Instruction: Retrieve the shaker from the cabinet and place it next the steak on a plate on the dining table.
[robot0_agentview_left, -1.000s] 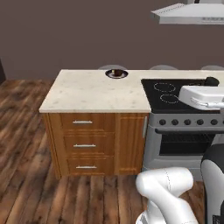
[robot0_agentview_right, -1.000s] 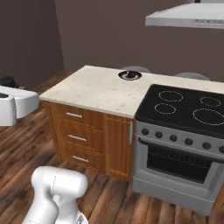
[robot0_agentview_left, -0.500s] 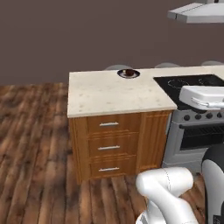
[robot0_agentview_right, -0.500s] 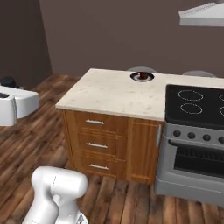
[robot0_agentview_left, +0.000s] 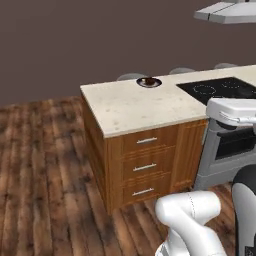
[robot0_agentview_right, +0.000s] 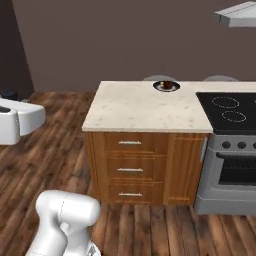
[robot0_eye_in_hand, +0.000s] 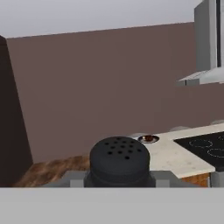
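The small black cylindrical shaker (robot0_eye_in_hand: 119, 161), its domed cap dotted with holes, sat at the bottom of the hand view, wedged between the two grey finger blocks of the two-finger gripper (robot0_eye_in_hand: 119, 178), one pressed to each side of it. The jaws stood narrow, clamped on the shaker's body (only its top half showed above the grey band).

Beyond the cap, far off in the hand view, lay the long island counter with the beige speckled stone top (robot0_eye_in_hand: 168, 154), and on it the small round plate with the dark navy rim (robot0_eye_in_hand: 148, 139), carrying the small dark reddish-brown lump of steak (robot0_eye_in_hand: 148, 138). Shaker and plate were well apart.

In the left base view the island counter (robot0_agentview_left: 135, 107) stood ahead on the dark wooden plank floor (robot0_agentview_left: 45, 165), with three wooden drawers with silver handles (robot0_agentview_left: 145, 165) on its near face. The plate (robot0_agentview_left: 148, 82) rested near the counter's far edge, the steak (robot0_agentview_left: 148, 80) in its centre. To the right of the bare stone lay the inset black cooktop (robot0_agentview_left: 220, 90), above a grey oven front (robot0_agentview_left: 225, 150). A grey range hood (robot0_agentview_left: 227, 11) hung over it.

The right base view showed the same counter (robot0_agentview_right: 145, 107) squarely, with the plate (robot0_agentview_right: 166, 86) at its far edge, the steak (robot0_agentview_right: 166, 84) on it, and the cooktop (robot0_agentview_right: 227, 110) to the right.
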